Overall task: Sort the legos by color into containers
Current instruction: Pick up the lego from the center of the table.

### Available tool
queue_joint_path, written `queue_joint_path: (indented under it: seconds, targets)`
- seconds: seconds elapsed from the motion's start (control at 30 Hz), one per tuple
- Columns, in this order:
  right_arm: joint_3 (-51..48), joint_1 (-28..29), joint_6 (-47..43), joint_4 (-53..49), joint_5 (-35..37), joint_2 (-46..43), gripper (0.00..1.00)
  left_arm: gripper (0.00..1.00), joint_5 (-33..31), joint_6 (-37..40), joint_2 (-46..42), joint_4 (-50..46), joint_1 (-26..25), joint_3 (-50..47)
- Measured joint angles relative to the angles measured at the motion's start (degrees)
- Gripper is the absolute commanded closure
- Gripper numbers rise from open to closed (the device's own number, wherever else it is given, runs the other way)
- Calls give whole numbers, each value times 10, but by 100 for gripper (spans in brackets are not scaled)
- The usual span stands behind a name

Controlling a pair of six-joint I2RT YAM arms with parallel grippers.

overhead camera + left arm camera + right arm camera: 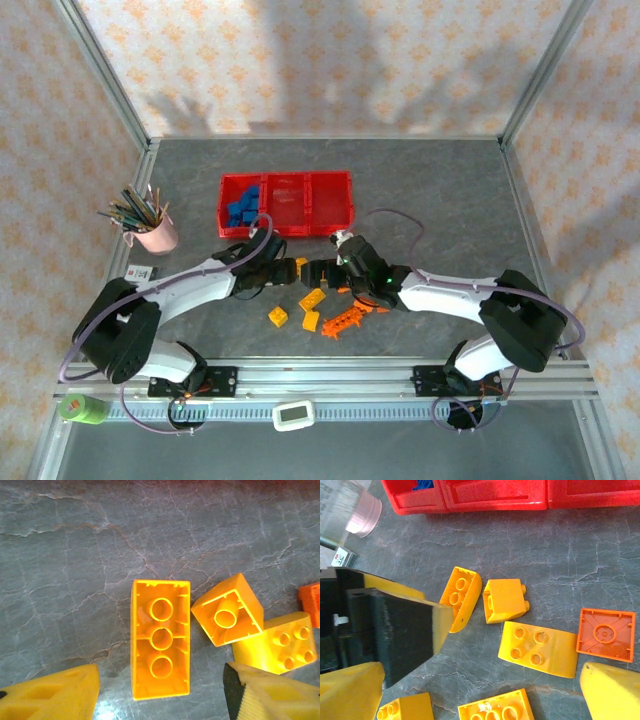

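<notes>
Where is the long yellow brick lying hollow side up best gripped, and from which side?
Probably across its narrow width: pinch the long yellow brick on its two long side walls, coming straight down. It lies flat with those walls parallel; take the end nearer the left gripper, since a square yellow brick crowds the other end's right corner.
</notes>
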Motion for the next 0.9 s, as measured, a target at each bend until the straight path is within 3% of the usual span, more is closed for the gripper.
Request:
queue_joint_path:
  seconds: [0.17,0.6,0.9]
  targets:
    - [-3,0,0,0,2,0,0,38,-16,0,43,14,-3,1]
    - [-3,0,0,0,10,-1,0,64,-60,-1,75,18,-5,10]
    - [-3,0,0,-1,10,-1,0,67,-61,-11,54,16,-5,10]
